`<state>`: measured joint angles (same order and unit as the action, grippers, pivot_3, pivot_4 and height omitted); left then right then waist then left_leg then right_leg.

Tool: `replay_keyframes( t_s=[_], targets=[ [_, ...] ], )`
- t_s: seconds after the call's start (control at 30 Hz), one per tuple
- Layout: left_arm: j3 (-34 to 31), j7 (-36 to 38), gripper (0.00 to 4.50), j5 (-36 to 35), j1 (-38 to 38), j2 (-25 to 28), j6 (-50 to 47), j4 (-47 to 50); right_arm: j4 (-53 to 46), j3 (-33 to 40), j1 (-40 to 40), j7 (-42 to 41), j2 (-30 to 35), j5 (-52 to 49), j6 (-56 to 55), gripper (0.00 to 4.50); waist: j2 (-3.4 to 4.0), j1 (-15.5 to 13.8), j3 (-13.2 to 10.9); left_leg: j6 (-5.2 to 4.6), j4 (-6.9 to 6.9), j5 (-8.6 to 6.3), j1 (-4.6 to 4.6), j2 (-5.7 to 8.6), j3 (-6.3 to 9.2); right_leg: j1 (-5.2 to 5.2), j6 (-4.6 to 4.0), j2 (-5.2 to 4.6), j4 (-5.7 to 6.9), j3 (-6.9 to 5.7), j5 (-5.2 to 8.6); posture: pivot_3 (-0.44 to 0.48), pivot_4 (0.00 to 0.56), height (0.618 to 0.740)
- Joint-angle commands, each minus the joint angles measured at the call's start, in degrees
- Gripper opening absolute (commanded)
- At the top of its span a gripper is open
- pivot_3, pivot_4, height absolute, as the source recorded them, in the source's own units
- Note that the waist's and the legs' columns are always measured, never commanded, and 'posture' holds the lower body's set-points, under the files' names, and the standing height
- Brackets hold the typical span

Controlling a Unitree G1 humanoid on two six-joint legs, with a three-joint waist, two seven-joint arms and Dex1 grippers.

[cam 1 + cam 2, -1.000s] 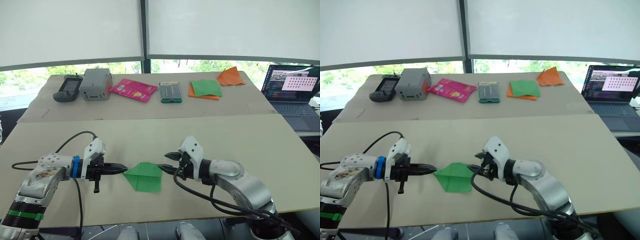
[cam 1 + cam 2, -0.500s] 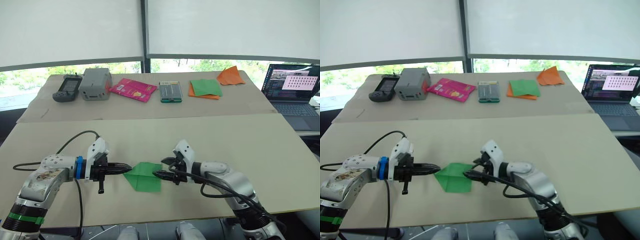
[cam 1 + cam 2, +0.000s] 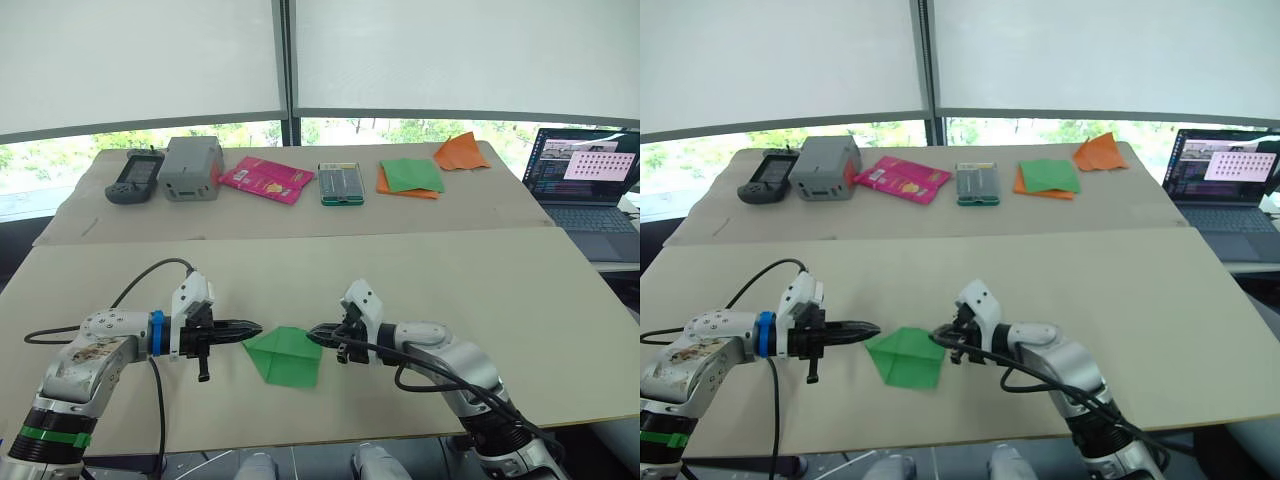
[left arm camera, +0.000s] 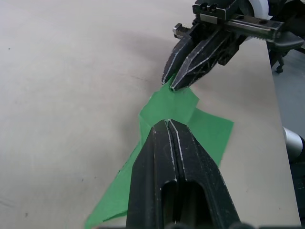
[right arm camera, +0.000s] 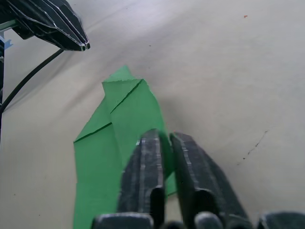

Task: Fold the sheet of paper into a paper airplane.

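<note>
The sheet of paper, bright green and partly folded to a point, lies on the near table between my two grippers. My right gripper is shut on its right corner, and green paper shows between the fingers in the right wrist view. That pinched flap stands slightly raised off the table. My left gripper is shut with nothing in it. It hovers at the sheet's left corner, just apart from the paper, and its tip points toward the right gripper.
On the far table lie a handheld device, a grey box, a pink packet, a green case, a green sheet on an orange one and crumpled orange paper. A laptop stands at the right.
My right gripper has moved left onto the sheet's right corner and gone from open to shut on it. The flap has lifted a little. The left gripper has barely moved.
</note>
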<state>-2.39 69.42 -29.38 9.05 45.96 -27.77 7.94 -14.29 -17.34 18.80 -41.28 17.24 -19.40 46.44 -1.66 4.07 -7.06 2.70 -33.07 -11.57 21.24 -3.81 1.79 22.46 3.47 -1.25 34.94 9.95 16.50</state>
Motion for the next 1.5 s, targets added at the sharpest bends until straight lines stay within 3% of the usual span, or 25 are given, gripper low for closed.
replay_keyframes(
  t_s=[0.03, 0.23, 0.33, 0.57, 0.73, 0.9, 1.03, 1.17, 1.33, 1.5],
  targets=[
    [-0.22, 0.52, 0.0, 0.04, 0.65, -0.31, 1.47, -0.26, -2.33, 0.26, 0.32, -0.65, -0.36, -1.68, -1.04, 0.02, 0.0, -0.01, 0.0, 0.0, 0.0, 0.0, 0.0, 0.0, 0.0, 0.0, 0.0, 0.0, 0.0, 0.0, 0.0, 0.0, 0.15, 0.74],
    [-0.04, 0.46, 0.0, 0.05, 1.09, -1.0, 2.03, -0.89, -4.95, 2.91, 0.89, 0.2, -0.69, -2.42, -2.73, 0.02, 0.0, 0.01, 0.0, 0.0, 0.0, 0.0, 0.0, 0.0, 0.0, -0.01, 0.01, 0.0, 0.01, 0.0, 0.0, 0.0, 0.15, 0.74],
    [-0.22, 0.12, 0.0, -0.32, 1.16, -1.12, 1.81, -0.59, -8.03, 3.42, 2.18, -0.58, 0.87, -0.47, -9.53, 0.02, 0.02, -0.02, -0.01, 0.0, 0.0, 0.0, 0.0, 0.01, 0.0, -0.02, 0.01, 0.0, 0.0, 0.0, -0.01, 0.0, 0.15, 0.74],
    [-0.78, -0.47, 0.0, -1.44, 1.4, -0.98, 0.36, 0.42, -7.77, -5.31, 2.38, 1.3, 11.24, 20.69, -35.27, 0.02, 0.02, -0.02, -0.03, 0.01, 0.0, 0.0, -0.05, 0.01, 0.0, -0.03, 0.01, -0.01, -0.02, 0.0, 0.0, 0.0, 0.15, 0.74],
    [-0.84, -0.26, 0.0, -1.64, 1.34, -0.59, -0.66, 1.09, 2.2, -12.11, 2.49, 12.63, 16.5, 43.27, -56.92, 0.02, -0.03, -0.06, -0.04, 0.02, -0.01, 0.02, -0.1, 0.02, -0.03, -0.02, 0.01, -0.02, -0.03, 0.0, 0.0, 0.0, 0.15, 0.74],
    [-0.96, -0.08, 0.0, -1.49, 1.51, -0.26, -1.33, 1.3, 7.3, -13.74, 1.61, 23.41, 17.71, 56.56, -67.63, 0.02, -0.08, -0.06, -0.07, 0.04, -0.01, 0.03, -0.09, 0.04, -0.03, -0.03, 0.0, -0.02, -0.01, 0.01, 0.0, 0.0, 0.15, 0.74],
    [-0.63, 0.61, 0.0, -1.54, 1.75, 0.31, -1.77, 1.38, 5.13, -11.83, 1.25, 31.93, 16.87, 63.91, -72.52, 0.02, -0.08, -0.04, -0.07, 0.04, -0.03, 0.04, -0.11, 0.04, -0.02, -0.07, -0.01, -0.02, 0.01, 0.02, -0.01, 0.0, 0.15, 0.74],
    [-0.38, 0.81, 0.0, -1.3, 2.58, 0.36, -1.85, 0.8, 2.84, -9.1, 2.17, 35.91, 15.85, 67.76, -73.35, 0.02, -0.1, -0.08, -0.07, 0.03, -0.05, 0.04, -0.13, 0.05, -0.02, -0.12, -0.01, -0.02, 0.02, 0.03, -0.01, 0.0, 0.15, 0.74],
    [-0.21, 1.03, 0.0, -1.14, 3.14, 0.41, -2.19, 0.73, 1.44, -10.58, -0.64, 34.12, 16.09, 69.13, -75.84, 0.02, -0.16, -0.17, -0.04, 0.03, -0.16, 0.04, -0.14, 0.04, -0.02, -0.23, -0.02, -0.03, 0.03, 0.03, -0.01, 0.0, 0.15, 0.74],
    [-0.33, 1.23, 0.0, -1.12, 2.91, 0.76, -2.92, 1.25, 5.4, -15.01, -6.79, 20.23, 14.59, 56.1, -74.01, 0.02, -0.2, -0.08, -0.03, 0.01, -0.19, 0.04, -0.17, 0.03, -0.02, -0.32, -0.02, -0.02, 0.06, 0.04, -0.02, 0.0, 0.15, 0.74]
  ],
)
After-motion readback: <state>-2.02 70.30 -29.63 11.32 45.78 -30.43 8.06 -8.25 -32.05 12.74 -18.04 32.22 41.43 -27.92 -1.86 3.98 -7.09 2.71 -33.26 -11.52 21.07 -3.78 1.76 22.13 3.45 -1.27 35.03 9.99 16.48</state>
